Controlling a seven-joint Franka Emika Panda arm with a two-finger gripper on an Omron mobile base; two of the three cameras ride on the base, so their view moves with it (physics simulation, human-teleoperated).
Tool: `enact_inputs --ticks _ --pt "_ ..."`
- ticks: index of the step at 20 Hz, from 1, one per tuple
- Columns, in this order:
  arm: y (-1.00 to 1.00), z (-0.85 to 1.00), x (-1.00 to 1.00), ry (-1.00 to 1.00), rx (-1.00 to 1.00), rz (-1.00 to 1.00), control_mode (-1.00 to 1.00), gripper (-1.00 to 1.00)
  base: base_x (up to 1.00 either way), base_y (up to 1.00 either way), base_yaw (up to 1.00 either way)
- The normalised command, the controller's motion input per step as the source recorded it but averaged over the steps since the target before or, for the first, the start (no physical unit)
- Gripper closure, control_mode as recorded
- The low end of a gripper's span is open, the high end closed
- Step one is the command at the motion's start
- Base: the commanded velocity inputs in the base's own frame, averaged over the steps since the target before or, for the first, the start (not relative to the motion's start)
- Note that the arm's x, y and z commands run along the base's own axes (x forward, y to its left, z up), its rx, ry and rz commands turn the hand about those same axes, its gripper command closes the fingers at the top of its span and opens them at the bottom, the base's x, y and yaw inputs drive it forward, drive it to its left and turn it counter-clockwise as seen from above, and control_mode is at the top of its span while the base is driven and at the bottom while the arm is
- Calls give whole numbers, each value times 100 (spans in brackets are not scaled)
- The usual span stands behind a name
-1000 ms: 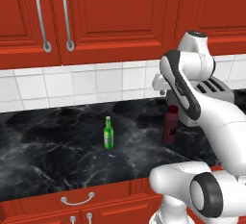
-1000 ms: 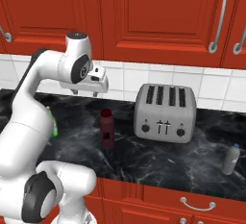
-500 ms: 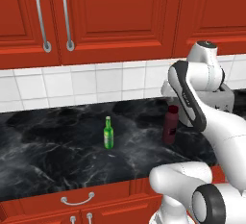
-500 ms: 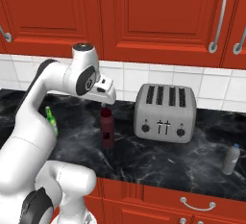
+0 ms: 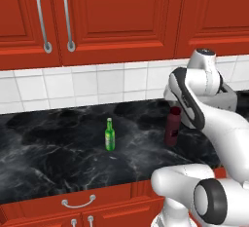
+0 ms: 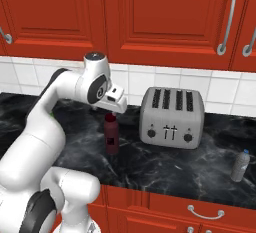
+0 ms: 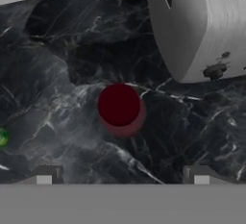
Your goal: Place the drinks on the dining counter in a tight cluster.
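Note:
The stout dark-red bottle (image 5: 172,126) (image 6: 111,134) stands upright on the narrow black counter (image 5: 58,158), to the left of the toaster. My gripper (image 7: 122,176) (image 6: 113,110) hangs straight above it, open, its fingertips (image 7: 45,175) wide apart and clear of the dark cap (image 7: 118,105). Farther left on the counter stands the slim green bottle (image 5: 110,135) (image 7: 2,137). At the right end, near the front edge, is the small clear bottle (image 6: 240,165) with a blue cap. The dining counter is out of view.
A silver four-slot toaster (image 6: 171,118) (image 7: 202,26) sits close to the right of the dark-red bottle. Red wall cabinets (image 5: 112,16) hang above a white tiled backsplash (image 5: 73,87). Red drawers (image 6: 200,212) run below the counter.
The arm has swung the hand to the right and down, from beside the dark-red bottle to just over its cap. The bottles have not moved.

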Motion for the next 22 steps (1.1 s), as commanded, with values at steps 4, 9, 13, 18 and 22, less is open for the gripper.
enact_inputs --ticks 4,9,13,18,22 --pt "0 -24 30 1 0 0 -100 -100 0 0 0" --pt "0 -26 29 5 0 0 -100 -100 0 0 0" --pt "0 -26 22 3 -2 0 -100 -100 0 0 0" --pt "0 -18 21 1 0 0 -100 -100 0 0 0" --pt "0 -17 -2 2 0 0 -100 -100 0 0 0"
